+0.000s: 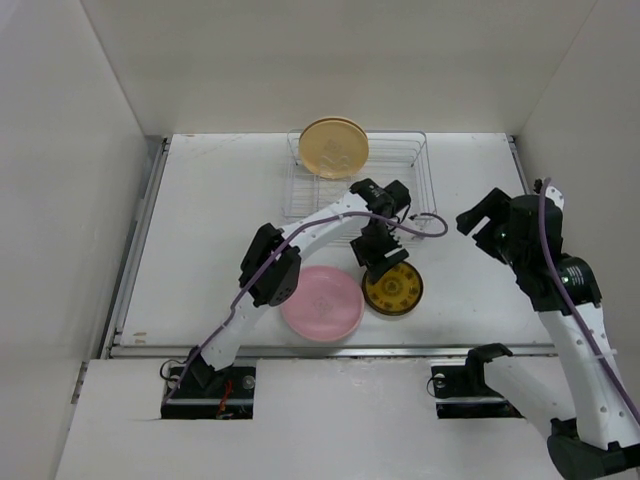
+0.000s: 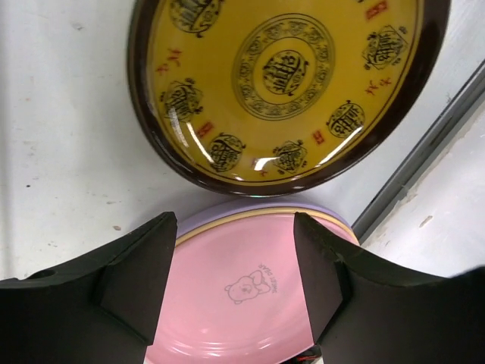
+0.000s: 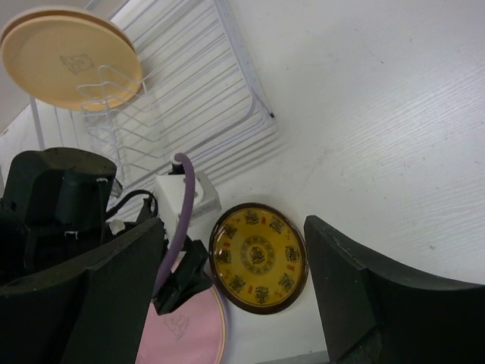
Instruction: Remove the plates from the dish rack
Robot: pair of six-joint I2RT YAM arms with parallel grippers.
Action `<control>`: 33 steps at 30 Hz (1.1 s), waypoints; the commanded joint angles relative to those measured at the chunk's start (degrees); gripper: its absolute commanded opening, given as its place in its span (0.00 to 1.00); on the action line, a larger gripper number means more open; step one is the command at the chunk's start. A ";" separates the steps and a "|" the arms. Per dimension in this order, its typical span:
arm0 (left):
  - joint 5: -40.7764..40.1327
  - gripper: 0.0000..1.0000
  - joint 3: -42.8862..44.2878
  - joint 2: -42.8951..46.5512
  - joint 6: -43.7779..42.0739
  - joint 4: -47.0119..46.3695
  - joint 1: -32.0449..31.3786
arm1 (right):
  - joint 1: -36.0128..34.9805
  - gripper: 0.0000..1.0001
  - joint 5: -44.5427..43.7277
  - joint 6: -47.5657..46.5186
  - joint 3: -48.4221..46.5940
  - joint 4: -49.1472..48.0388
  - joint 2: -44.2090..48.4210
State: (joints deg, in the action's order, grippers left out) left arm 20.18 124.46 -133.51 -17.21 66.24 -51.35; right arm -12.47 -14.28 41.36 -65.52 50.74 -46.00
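Top external: amber plate (image 1: 392, 289) on table (image 1: 215, 205)

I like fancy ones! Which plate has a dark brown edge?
The small amber plate, flat beside the pink plate; that and the tan plate have pale rims.

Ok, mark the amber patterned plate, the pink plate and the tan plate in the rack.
amber patterned plate (image 2: 284, 72): left wrist view, on its central medallion.
pink plate (image 1: 322, 303): top view, middle of its face.
tan plate (image 3: 68, 57): right wrist view, middle of its face.

White table (image 1: 200, 220) w/ white walls (image 1: 60, 200) (metal rail (image 1: 135, 240) along left edge).
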 commanded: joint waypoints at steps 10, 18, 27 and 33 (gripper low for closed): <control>3.63 0.60 -4.39 20.47 2.01 3.55 14.16 | -0.36 0.82 11.80 -20.34 -20.76 -17.87 -28.94; -3.64 0.64 -9.42 29.28 10.43 -7.69 30.94 | -4.40 0.82 21.84 -38.44 -55.09 -22.26 -61.37; -11.43 0.66 3.66 10.66 17.48 -8.59 39.13 | -11.70 0.64 16.58 -49.71 -68.17 -34.20 -83.90; -6.13 0.67 3.52 5.37 18.35 -11.20 39.84 | -12.23 0.54 13.84 -50.42 -69.22 -39.75 -88.03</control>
State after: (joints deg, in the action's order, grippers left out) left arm 10.76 126.91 -132.07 -0.38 55.86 -10.98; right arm -25.98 1.72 -6.90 -130.76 19.84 -135.96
